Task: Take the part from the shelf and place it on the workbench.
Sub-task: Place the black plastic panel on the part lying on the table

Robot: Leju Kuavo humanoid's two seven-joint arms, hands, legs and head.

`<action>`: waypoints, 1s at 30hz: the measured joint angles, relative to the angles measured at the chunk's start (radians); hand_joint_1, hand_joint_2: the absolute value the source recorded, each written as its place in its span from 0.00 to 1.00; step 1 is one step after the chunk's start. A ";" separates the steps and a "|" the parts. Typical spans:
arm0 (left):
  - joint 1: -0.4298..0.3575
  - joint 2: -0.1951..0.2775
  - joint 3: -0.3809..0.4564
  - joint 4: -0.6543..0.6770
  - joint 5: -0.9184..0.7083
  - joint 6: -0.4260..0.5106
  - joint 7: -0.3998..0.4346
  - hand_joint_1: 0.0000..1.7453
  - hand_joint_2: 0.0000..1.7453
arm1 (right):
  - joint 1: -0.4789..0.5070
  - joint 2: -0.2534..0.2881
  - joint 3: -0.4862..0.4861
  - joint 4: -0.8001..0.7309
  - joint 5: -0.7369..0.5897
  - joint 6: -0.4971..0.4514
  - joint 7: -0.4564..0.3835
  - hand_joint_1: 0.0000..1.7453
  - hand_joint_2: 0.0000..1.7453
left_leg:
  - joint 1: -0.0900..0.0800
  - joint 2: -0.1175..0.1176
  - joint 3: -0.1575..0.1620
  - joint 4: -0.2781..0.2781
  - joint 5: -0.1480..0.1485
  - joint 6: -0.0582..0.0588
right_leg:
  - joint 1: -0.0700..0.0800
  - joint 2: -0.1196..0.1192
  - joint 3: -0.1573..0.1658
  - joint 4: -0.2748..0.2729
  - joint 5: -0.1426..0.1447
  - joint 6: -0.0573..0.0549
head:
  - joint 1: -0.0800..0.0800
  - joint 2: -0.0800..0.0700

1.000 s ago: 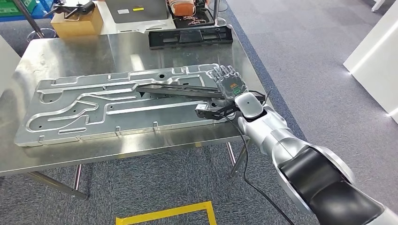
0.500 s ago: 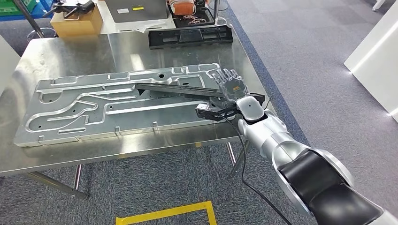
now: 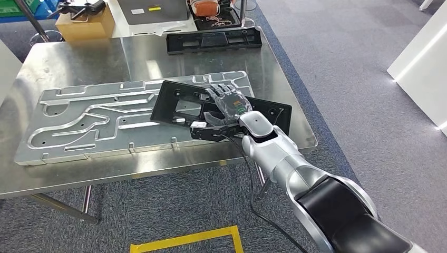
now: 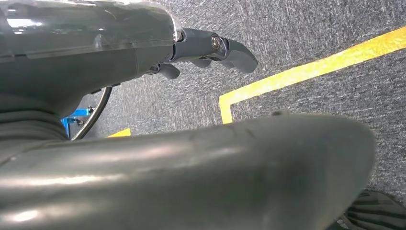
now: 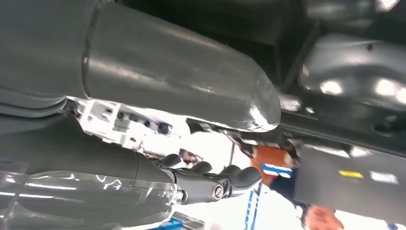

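**Right hand moving above the black part over the worktop**

The right hand is open above the black part, with its fingers clear of the part's upper face and nothing plainly clasped. The thumb is not pinching the part's edge, so the hand has no hold on it. The part is lying under the hand and reaching away to both sides of it, partly on the large grooved metal plate and partly on the bare steel worktop toward the hand's wrist side. A black cable is hanging down from the wrist behind the hand.

Beyond the fingertips, at the far edge of the worktop, a second black part is lying flat, well apart from the hand.

The left hand is hanging over grey carpet with its fingers open and nothing in them; a line of yellow tape is running across the floor past its fingertips.
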 joint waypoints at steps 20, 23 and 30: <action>-0.005 0.000 0.002 0.000 -0.034 -0.007 -0.009 0.00 0.00 | 0.100 -0.018 0.248 -0.473 -0.215 0.158 -0.007 0.00 0.00 | 0.000 0.000 -0.002 0.000 -0.001 -0.001 | 0.000 0.000 -0.002 -0.001 -0.001 -0.001 | 0.000 0.000; -0.005 -0.001 0.002 0.000 -0.034 -0.007 -0.009 0.00 0.00 | 0.100 -0.026 0.279 -0.506 -0.260 0.183 0.000 0.00 0.00 | 0.000 0.000 -0.002 0.000 -0.001 -0.001 | 0.000 0.000 -0.002 -0.001 -0.001 -0.001 | 0.000 0.000; -0.004 -0.001 0.002 0.000 -0.027 -0.007 -0.013 0.00 0.00 | 0.099 -0.042 0.325 -0.535 -0.334 0.200 -0.012 0.00 0.00 | 0.000 0.000 -0.001 0.000 -0.001 -0.001 | 0.000 0.000 -0.002 -0.001 -0.001 -0.002 | 0.000 0.000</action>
